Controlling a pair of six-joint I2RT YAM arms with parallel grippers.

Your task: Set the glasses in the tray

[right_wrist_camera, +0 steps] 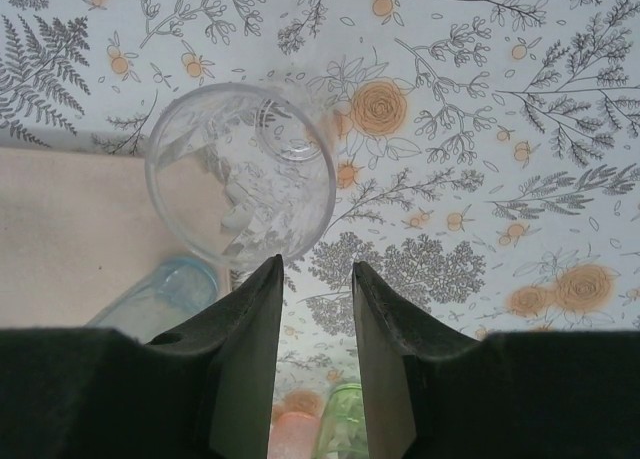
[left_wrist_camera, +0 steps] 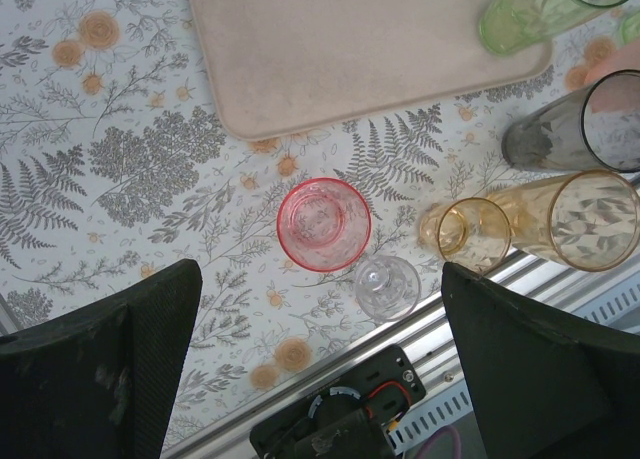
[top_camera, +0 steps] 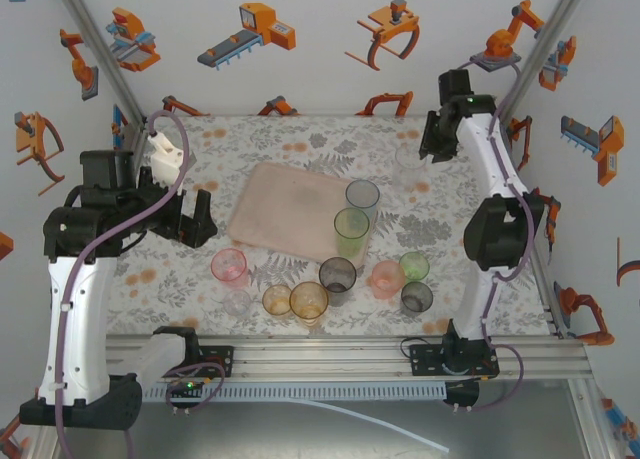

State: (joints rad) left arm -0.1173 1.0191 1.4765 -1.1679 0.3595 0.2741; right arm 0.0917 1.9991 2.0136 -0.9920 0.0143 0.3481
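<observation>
Right gripper [right_wrist_camera: 315,349], fingers a narrow gap apart on nothing, hangs just behind an upright clear glass [right_wrist_camera: 240,184] beside the tray [right_wrist_camera: 70,229]; left gripper [left_wrist_camera: 320,379], spread wide, faces a pink glass [left_wrist_camera: 323,224] standing short of the tray.

We are looking at a white tablecloth printed with grey ferns and orange blossoms [top_camera: 300,144]. White wall panels dotted with orange-and-blue cartoon machines [top_camera: 300,69] are closing in behind and beside that cloth. Slanted silver metal posts [top_camera: 95,41] are meeting its far corners, and a ribbed aluminium rail [top_camera: 330,356] is running along its near edge. Soft, even light is falling across it.
</observation>
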